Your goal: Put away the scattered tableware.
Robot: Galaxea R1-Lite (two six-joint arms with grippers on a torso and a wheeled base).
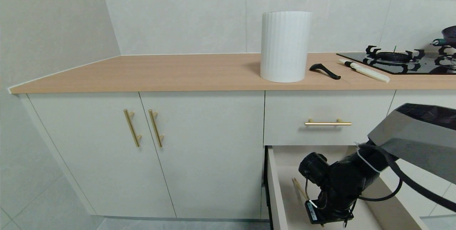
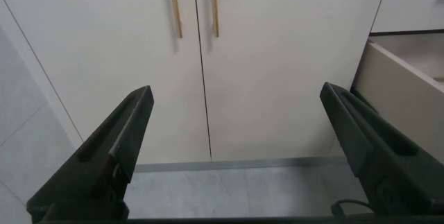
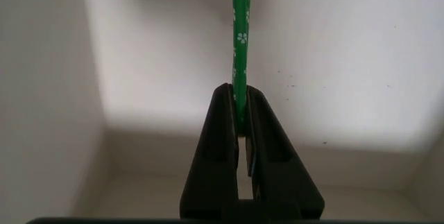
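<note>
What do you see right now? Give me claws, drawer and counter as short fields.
Right claw: shut on a green chopstick, over the drawer
Left claw: open, empty, facing the cupboard doors
Drawer: open, no chopsticks lying in it
Counter: white jar, black utensil, white knife not yet put away
</note>
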